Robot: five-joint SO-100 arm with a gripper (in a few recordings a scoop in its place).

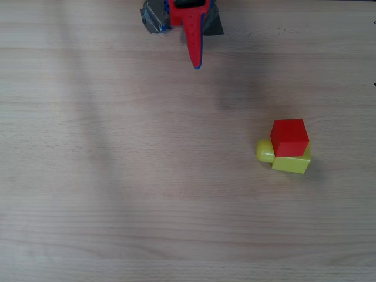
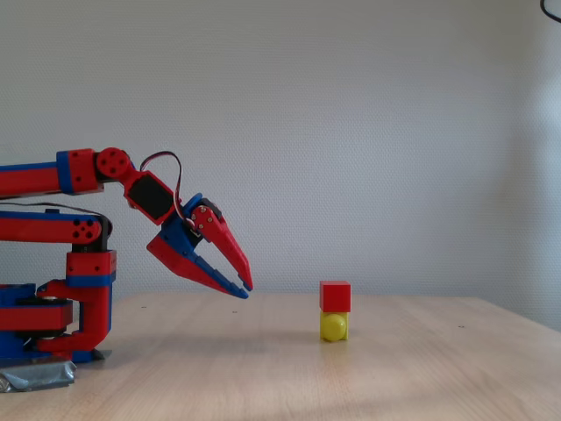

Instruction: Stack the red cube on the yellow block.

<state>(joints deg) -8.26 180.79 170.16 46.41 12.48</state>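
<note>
The red cube (image 1: 289,137) (image 2: 335,296) rests on top of the yellow block (image 1: 291,162) (image 2: 333,327), right of the table's middle in the overhead view. The block's round stud points left in that view. My red-and-blue gripper (image 1: 196,61) (image 2: 243,288) hangs above the table at the far edge, well apart from the stack. Its pointed fingers lie together with nothing between them.
The arm's base (image 2: 53,338) stands at the left of the fixed view, taped to the light wooden table (image 1: 147,194). A plain white wall (image 2: 351,132) runs behind.
</note>
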